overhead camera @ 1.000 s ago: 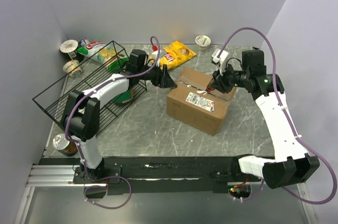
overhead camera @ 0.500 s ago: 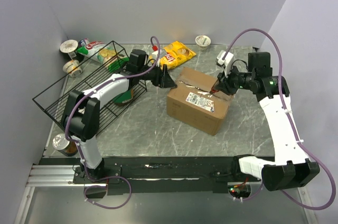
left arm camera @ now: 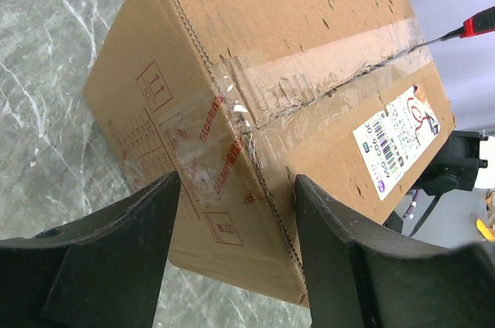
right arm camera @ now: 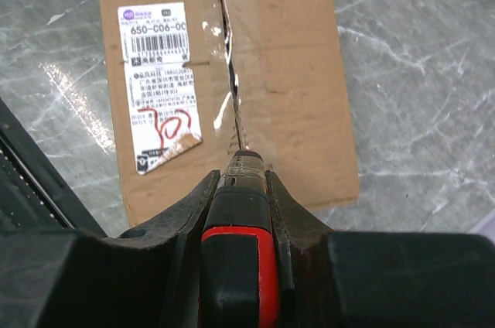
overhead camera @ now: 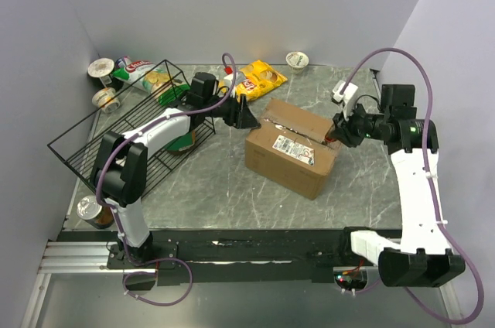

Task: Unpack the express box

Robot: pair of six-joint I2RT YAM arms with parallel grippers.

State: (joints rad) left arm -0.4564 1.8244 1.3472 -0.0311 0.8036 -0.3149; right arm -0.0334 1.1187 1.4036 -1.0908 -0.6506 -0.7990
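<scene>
box [overhead camera: 290, 150] in the middle of the table [overhead camera: 209, 189], skewed, brown cardboard, flaps lying flat, white label [overhead camera: 292, 148] face up beside a taped seam [right arm camera: 228, 49] along the top. left gripper [overhead camera: 249, 119] at the box's left end, jaws wide apart. in its wrist view, two black fingers [left arm camera: 131, 251] straddling the taped end of the box, its top edge between them; contact with the cardboard not clear from either view. right gripper [overhead camera: 339, 133] off the box's right end, clamped on a cutter [right arm camera: 238, 266] with a red-and-black handle, jaws snug against its sides. thin blade pointing forward from the handle, tip down at the seam near the right edge of the top — tape there split and ragged, a dark slit running on up the middle between the flaps. same red handle tip and blade in the left wrist view, at the far end of the seam. label just left of the slit as seen from the right wrist, marked with a red scrawl. under the left arm, a wire basket [overhead camera: 100, 108], near the box but apart from it. yellow bag [overhead camera: 259, 79] and small cup [overhead camera: 297, 59] toward the back — both apart from the box. can [overhead camera: 94, 212] at the near left corner.
</scene>
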